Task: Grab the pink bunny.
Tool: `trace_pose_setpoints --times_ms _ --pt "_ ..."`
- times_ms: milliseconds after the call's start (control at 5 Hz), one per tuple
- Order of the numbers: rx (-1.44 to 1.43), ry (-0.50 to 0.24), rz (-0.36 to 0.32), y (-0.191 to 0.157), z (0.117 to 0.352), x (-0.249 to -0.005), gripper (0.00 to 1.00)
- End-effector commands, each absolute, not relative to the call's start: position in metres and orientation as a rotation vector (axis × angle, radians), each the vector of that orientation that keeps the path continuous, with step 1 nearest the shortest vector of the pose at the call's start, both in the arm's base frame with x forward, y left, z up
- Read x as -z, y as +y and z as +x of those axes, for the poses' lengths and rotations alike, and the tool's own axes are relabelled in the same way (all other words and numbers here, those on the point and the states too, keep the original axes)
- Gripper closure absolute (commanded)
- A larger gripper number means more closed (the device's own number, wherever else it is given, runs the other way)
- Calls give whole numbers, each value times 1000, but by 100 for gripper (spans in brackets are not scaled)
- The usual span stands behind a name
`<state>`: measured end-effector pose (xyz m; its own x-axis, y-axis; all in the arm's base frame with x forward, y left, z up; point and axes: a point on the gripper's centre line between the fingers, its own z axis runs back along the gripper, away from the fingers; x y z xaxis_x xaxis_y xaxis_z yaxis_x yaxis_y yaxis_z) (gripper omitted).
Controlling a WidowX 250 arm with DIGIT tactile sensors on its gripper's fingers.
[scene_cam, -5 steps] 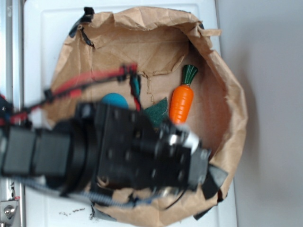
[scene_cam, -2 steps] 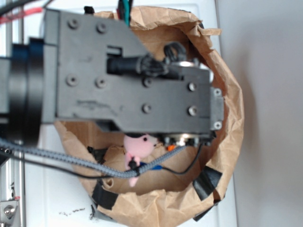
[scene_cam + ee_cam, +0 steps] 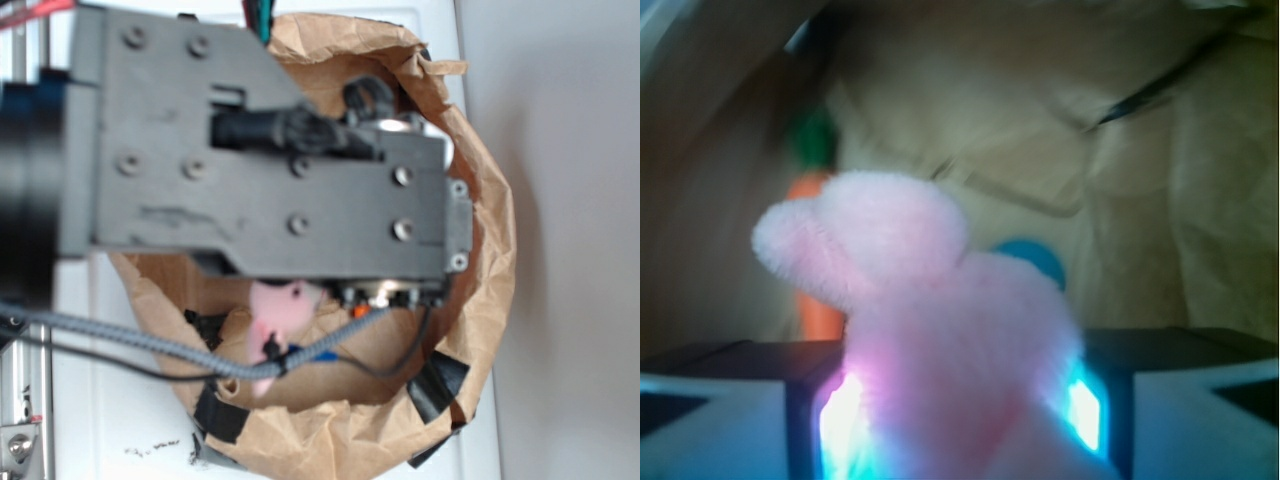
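1. The bunny (image 3: 940, 340) filled the middle of the wrist view, a fuzzy pink mass with one stubby rounded part jutting up and left; its face was not visible there.
2. It sat squeezed between the two dark fingers (image 3: 730, 370) of the gripper (image 3: 960, 410), whose inner faces glowed blue-white against the plush on both sides, so the claw was clenched on the toy.
3. In the exterior view the bunny (image 3: 275, 315) showed only partly, a pink patch hanging just under the lower edge of the gripper (image 3: 300, 290), inside the bag (image 3: 490, 230).
4. A grey braided cable (image 3: 130, 335) and a thin black wire (image 3: 400, 355) crossed in front of the toy's lower part.
5. Whether the bunny touched the bag's floor could not be told from either view.
6. Behind the toy in the wrist view stood a carrot (image 3: 815, 270), orange with a green top, mostly hidden by the plush, and a blue round thing (image 3: 1035, 258) peeked out to the right, both blurred.
7. The bag was crumpled brown paper with its rim rolled open, and black tape (image 3: 435, 385) patched its lower edge.
8. The arm's grey block (image 3: 260, 160), with bolts and a black fitting, covered most of the bag's opening in the exterior view.
9. The bag rested on a white surface (image 3: 110, 420), beside a pale grey area to the right.
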<state>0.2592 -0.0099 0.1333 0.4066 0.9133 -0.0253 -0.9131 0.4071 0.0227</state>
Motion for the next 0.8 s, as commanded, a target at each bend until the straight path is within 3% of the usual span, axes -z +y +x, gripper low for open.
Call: trace_pose_setpoints --times_ms 0,200,600 --pt "-689 244 21 -4 257 -163 100" --pt "-597 292 89 1 260 -164 100" --pt "-643 180 -15 11 258 -169 100"
